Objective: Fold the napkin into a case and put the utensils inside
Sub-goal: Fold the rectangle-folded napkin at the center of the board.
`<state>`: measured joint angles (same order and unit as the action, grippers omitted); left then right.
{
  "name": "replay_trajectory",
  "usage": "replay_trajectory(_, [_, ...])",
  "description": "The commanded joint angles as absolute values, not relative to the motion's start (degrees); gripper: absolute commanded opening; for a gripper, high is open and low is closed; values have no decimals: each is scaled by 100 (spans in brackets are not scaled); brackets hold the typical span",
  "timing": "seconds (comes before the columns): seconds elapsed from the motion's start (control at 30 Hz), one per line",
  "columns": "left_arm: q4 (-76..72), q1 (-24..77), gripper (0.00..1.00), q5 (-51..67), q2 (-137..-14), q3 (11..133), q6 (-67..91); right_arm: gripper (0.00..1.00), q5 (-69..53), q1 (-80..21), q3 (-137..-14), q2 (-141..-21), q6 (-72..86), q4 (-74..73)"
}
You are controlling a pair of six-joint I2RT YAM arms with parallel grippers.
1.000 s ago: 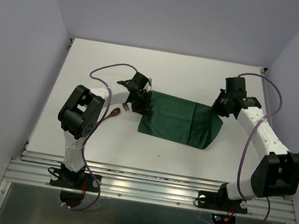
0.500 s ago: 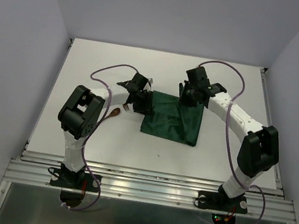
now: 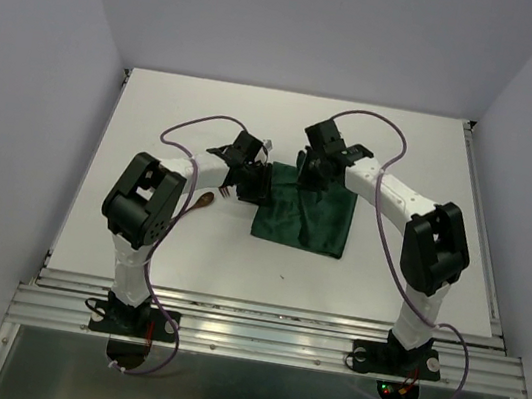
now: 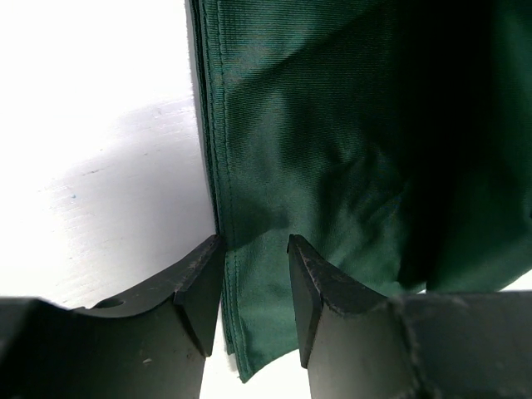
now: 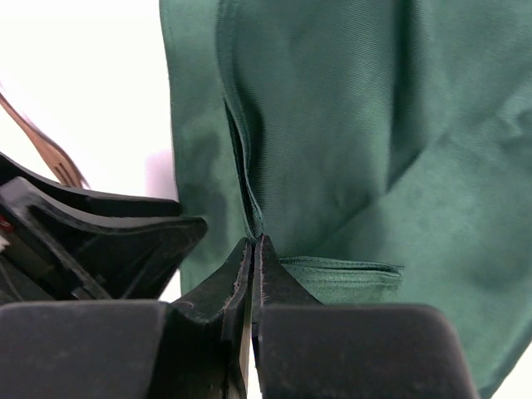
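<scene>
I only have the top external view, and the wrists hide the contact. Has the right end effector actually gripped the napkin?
Observer: Yes. The right wrist view shows the right end effector shut on a raised fold of the napkin.
Operator: And the left one?
Observer: The left end effector is open, its jaws straddling the napkin's stitched, layered edge without pinching it.
Operator: Where is the fork?
Observer: The fork lies on the table just off the napkin's edge, partly hidden behind the left end effector.
</scene>
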<state>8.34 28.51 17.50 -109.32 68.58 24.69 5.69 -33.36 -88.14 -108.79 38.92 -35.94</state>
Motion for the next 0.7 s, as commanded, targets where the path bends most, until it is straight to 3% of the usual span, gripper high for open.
replay_trajectory(0.0, [1037, 2909, 48, 1731, -10749, 6592, 2373, 1, 624, -3445, -9254, -10951, 3981, -3410])
replay_trajectory(0.67, [949, 2909, 47, 1784, -10714, 6521, 2435, 1, 378, -3779, -9852, -11496, 3929, -3472])
